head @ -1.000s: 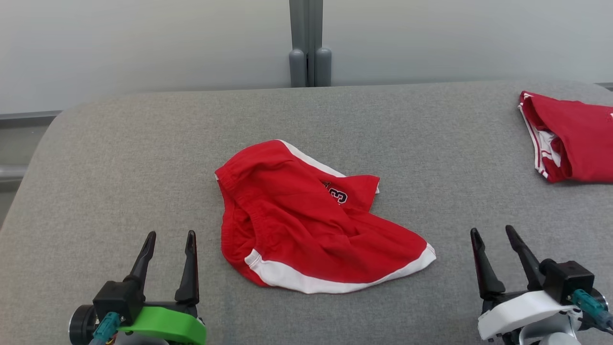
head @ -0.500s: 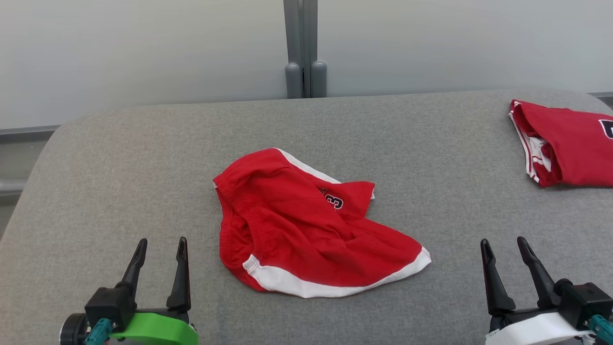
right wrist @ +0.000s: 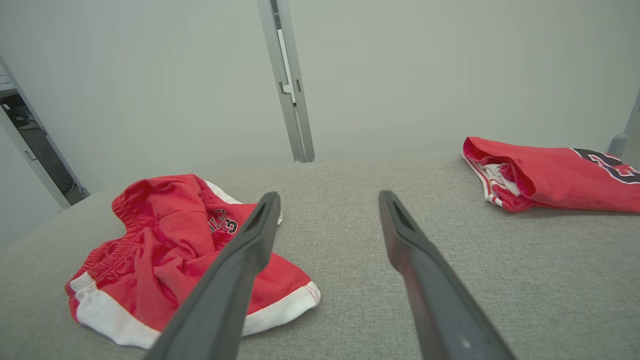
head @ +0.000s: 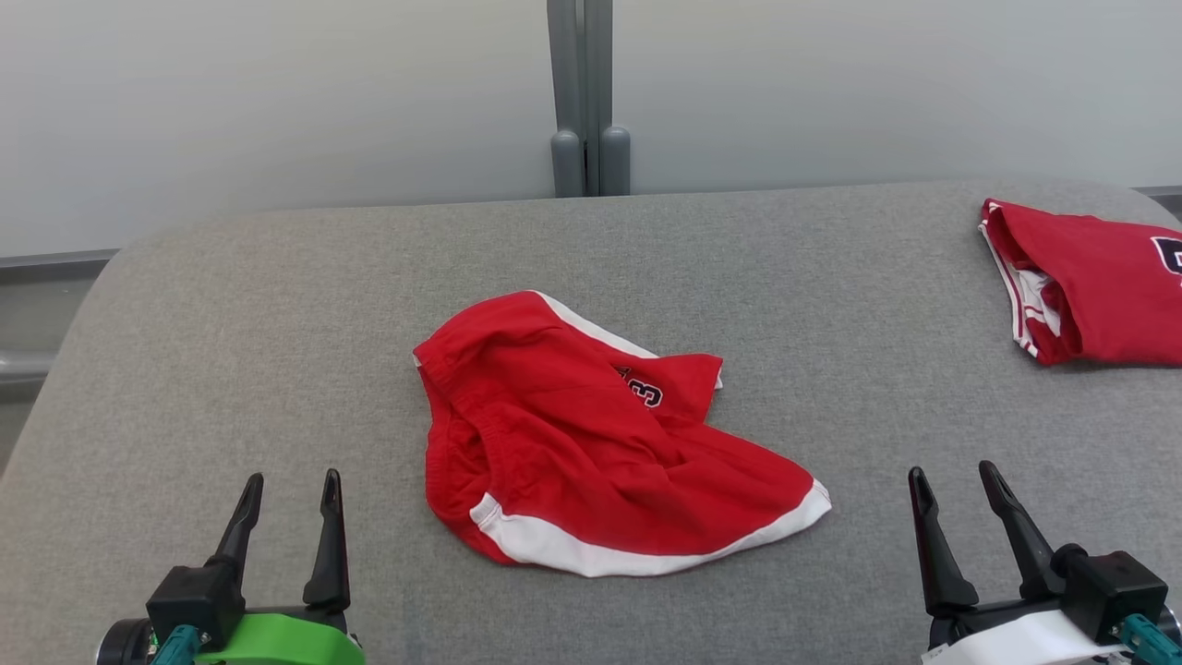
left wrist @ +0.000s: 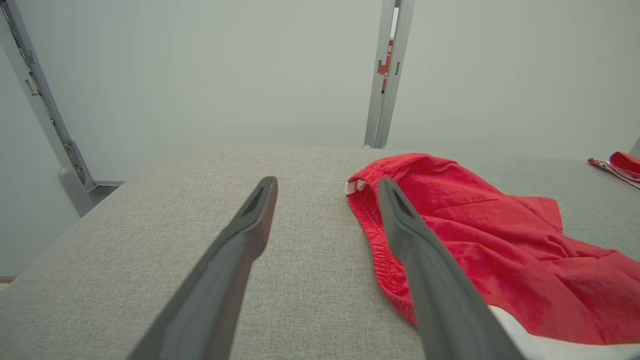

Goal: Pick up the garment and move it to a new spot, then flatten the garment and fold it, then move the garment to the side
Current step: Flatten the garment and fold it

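Observation:
The garment (head: 591, 443), red shorts with white trim and a dark number print, lies crumpled in the middle of the grey table (head: 277, 305). It also lies to the right in the left wrist view (left wrist: 500, 240) and at the left in the right wrist view (right wrist: 165, 240). My left gripper (head: 291, 488) hangs open at the lower left, apart from the shorts and empty. At the lower right my right gripper (head: 956, 480) is open too, with nothing between its fingers. Each wrist view looks along its own spread fingers, left (left wrist: 327, 187) and right (right wrist: 327, 200).
A second red garment (head: 1099, 282), folded, lies at the table's far right edge, also in the right wrist view (right wrist: 545, 172). A grey post (head: 582, 102) stands against the pale wall behind the table. The table's left corner is rounded.
The head camera has tilted, so the whole picture sits lower. Both grippers have drawn back toward the lower edge of the view and stay open. The shorts have not moved.

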You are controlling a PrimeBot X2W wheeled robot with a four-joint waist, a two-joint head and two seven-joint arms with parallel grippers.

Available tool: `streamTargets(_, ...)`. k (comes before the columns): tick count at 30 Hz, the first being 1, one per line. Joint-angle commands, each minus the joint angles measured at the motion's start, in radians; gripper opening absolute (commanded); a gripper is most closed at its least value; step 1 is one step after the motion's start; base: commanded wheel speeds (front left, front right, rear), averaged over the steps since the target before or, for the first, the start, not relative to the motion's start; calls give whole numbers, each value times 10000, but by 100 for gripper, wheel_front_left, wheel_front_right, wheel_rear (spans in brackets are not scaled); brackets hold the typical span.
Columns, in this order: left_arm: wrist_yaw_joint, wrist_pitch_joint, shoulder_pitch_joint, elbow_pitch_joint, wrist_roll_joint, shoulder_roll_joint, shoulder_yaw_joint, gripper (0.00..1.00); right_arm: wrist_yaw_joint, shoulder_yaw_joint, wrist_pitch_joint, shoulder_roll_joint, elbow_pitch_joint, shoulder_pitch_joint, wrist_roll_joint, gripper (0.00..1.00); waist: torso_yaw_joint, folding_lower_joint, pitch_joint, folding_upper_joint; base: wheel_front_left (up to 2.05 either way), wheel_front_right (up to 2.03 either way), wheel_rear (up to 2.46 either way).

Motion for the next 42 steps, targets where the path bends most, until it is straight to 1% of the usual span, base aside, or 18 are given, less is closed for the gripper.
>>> streamTargets(1,-30,2,151,0,-22,63,3,100,-17,21,-28,-32,39,-64,11,100,30,1,-12,0,0,0,0)
streamTargets(42,-30,2,184,86,-47,56,-142,100,-17,251,-28,-48,458,-174,74,100,144,1,-13,0,0,0,0)
